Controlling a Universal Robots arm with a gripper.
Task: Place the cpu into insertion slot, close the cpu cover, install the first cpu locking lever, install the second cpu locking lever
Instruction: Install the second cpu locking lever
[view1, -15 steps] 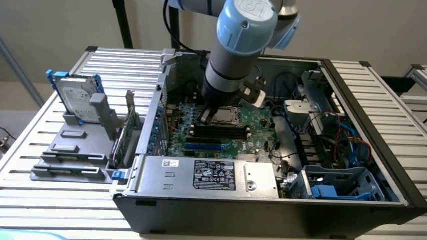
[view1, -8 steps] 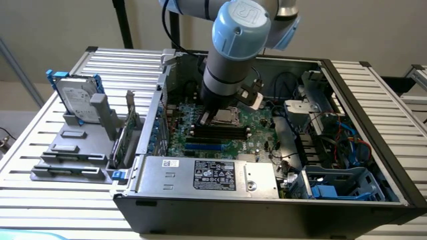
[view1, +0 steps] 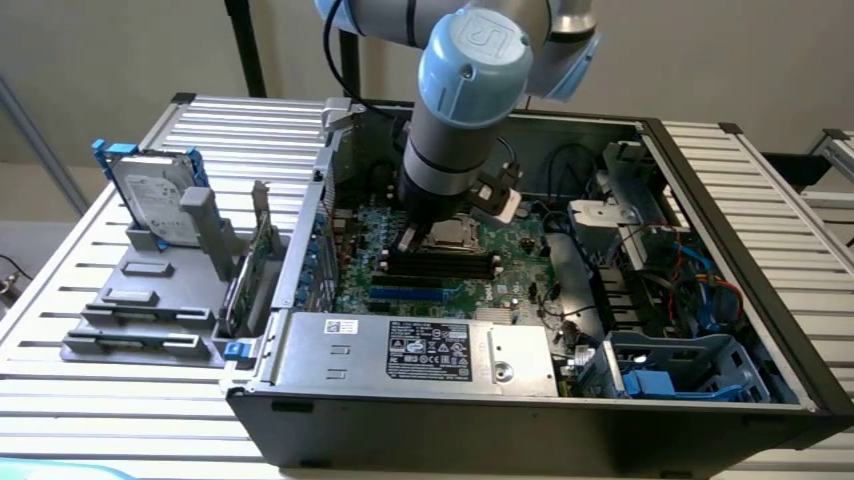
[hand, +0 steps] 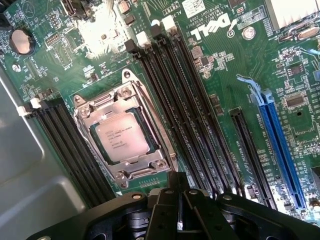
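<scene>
The robot arm (view1: 454, 130) is built of smooth silver-grey tubular links joined by rounded joint housings. Each housing ends in a pale blue circular cap; the nearest cap (view1: 477, 42) bears an embossed UR logo. A black cable runs alongside the upper links, behind the arm. At the lower end the tube passes into a black wrist section, with a white block fixed beside it. In the wrist view the gripper (hand: 176, 210) is matte black, with angular moulded plates and several small round silver screw heads.
</scene>
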